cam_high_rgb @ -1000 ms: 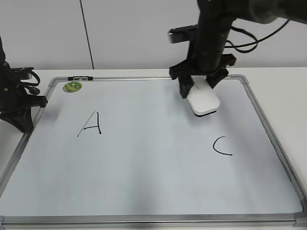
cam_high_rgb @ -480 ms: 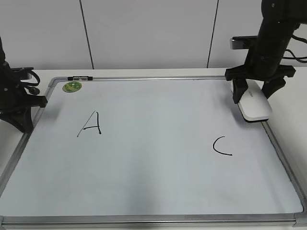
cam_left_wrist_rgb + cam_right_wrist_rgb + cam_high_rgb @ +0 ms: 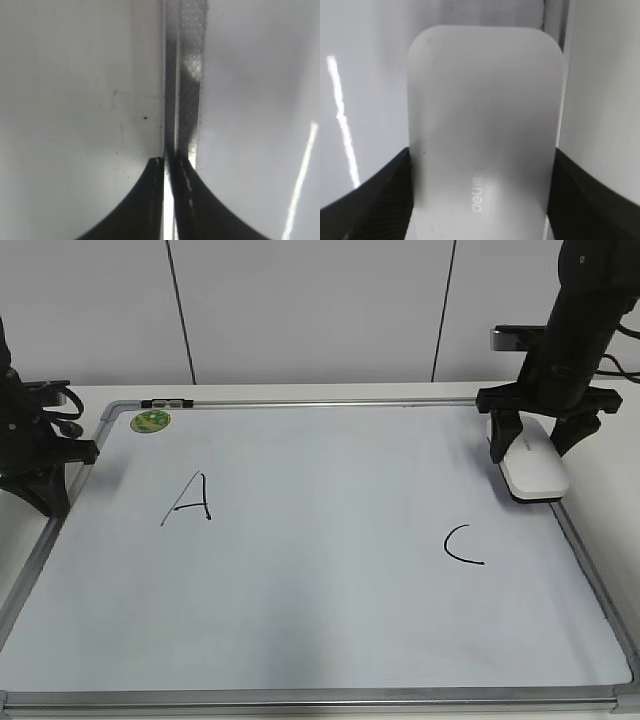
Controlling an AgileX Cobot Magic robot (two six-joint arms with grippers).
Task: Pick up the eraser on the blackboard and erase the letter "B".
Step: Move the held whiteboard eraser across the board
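The right claw (image 3: 538, 443) grips the eraser (image 3: 535, 472) by its two long sides; in the right wrist view the dark fingers (image 3: 375, 195) press against both flanks of the white block (image 3: 482, 135), whose small grey lettering faces the camera. In the exterior view the eraser sits at the right edge of the whiteboard (image 3: 300, 698), near the upper right corner, its outer side over the silver frame — whether its dark underside touches the board or hangs just above it I cannot tell.

The board lies flat on a white surface (image 3: 600, 490). Two black letters show on it: an "A" (image 3: 189, 499) on the left and a "C" (image 3: 463, 545) toward the right, below and to the left of the eraser and well apart from it. No "B" is visible between them; that stretch of the board reads as plain white. A small round green magnet (image 3: 151, 421) sits in the upper left corner.

The left claw (image 3: 40, 475) rests just beside the board's left edge. In its wrist view the two dark fingers (image 3: 145, 200) are drawn close together (only a thin gap between them), holding nothing, and aligned with the board's frame strip (image 3: 187, 80).
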